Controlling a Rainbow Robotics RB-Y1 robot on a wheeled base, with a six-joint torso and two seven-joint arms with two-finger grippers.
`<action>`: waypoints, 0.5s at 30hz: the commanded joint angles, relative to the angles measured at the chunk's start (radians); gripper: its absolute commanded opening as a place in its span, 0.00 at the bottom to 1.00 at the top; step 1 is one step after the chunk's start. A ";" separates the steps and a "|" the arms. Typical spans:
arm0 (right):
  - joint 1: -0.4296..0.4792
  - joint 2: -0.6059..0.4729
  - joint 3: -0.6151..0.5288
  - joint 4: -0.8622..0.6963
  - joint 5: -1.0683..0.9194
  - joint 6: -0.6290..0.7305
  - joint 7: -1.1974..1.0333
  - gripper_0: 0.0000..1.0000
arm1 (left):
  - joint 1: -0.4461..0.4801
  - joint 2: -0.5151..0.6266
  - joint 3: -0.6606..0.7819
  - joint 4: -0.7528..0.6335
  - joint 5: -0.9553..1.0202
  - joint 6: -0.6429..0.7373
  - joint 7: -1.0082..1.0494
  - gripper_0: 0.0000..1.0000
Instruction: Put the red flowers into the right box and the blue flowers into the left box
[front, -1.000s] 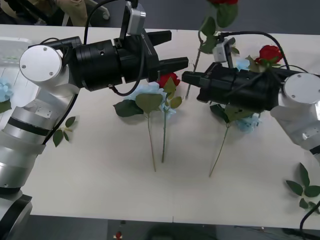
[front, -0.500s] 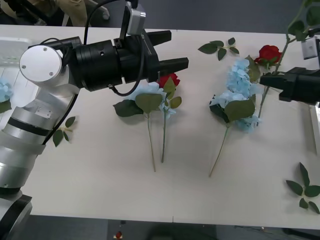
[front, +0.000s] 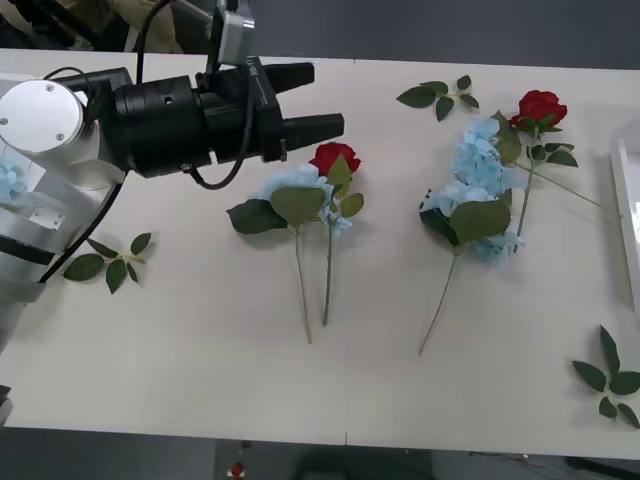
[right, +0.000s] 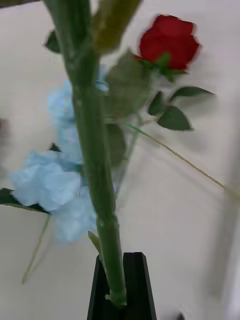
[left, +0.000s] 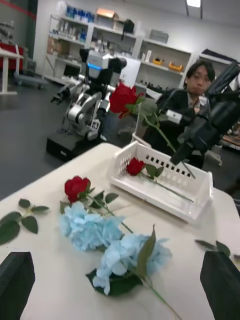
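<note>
My right gripper (right: 120, 260) is shut on the green stem of a red flower (left: 123, 98) and holds it in the air over the right box (left: 200, 196). One red flower (left: 134, 166) lies inside that box. My left gripper (front: 326, 98) hangs open over the table's far left part, just left of a red flower (front: 335, 158) lying among blue flowers (front: 292, 186). Further right lie more blue flowers (front: 474, 180) with another red flower (front: 540, 106) beside them. The right box's rim (front: 626, 210) shows at the table's right edge.
Loose green leaf sprigs (front: 110, 266) lie at the back (front: 440, 94), near the left arm and at the front right (front: 606, 376). A blue bloom (front: 8, 182) peeks out behind the left arm. Bare table stretches along the front edge.
The right arm has swung out of the front view to the right, carrying its red flower. The left arm has drawn back a little to the left, its gripper still open.
</note>
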 joint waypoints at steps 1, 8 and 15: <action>0.060 -0.027 -0.052 -0.013 0.129 -0.015 -0.028 0.00 | -0.034 0.074 -0.051 -0.019 -0.002 -0.004 0.171 0.97; 0.189 -0.045 -0.070 -0.009 0.301 -0.145 -0.042 0.00 | -0.034 0.141 -0.129 -0.020 -0.111 -0.004 0.338 0.98; 0.218 -0.052 -0.057 0.108 0.367 -0.224 -0.046 0.00 | -0.031 0.166 -0.135 -0.020 -0.276 0.000 0.522 0.97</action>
